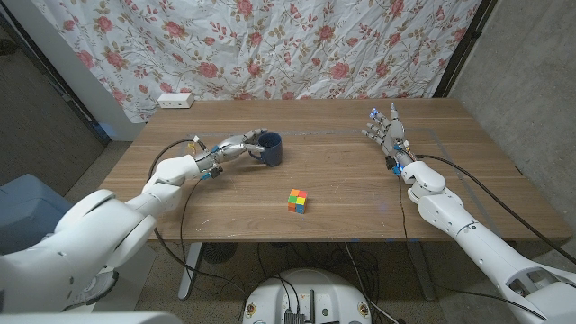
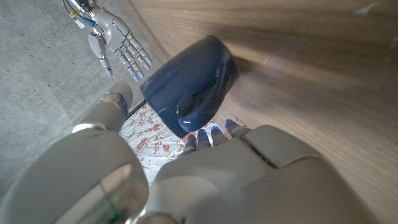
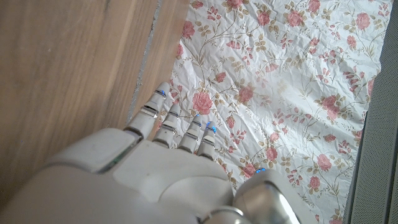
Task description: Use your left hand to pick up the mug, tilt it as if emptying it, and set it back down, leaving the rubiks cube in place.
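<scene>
The mug (image 1: 271, 148) is seen at the left-middle of the table (image 1: 360, 193), and the left hand (image 1: 236, 148) is reached up against its side. In the head view the fingers are open and straight beside the mug, at or by the handle; in the left wrist view the fingertips (image 2: 211, 132) are seen right at the mug (image 2: 189, 84), which fills the middle of that picture. The grip is not closed, and the mug is not lifted but still resting on the wood. By judgement, the grasp is at hand; the lift, the tilt and the setting down are left to be done.

The cube (image 1: 298, 201) is placed nearer the table's front edge, well apart from the mug and untouched. The right hand (image 1: 385, 131) is held upright at the far right of the table, its fingers apart and nothing in them.

Counted: one mug, one cube, two robot hands. One white power strip (image 1: 175, 99) is seen at the table's far left corner.
</scene>
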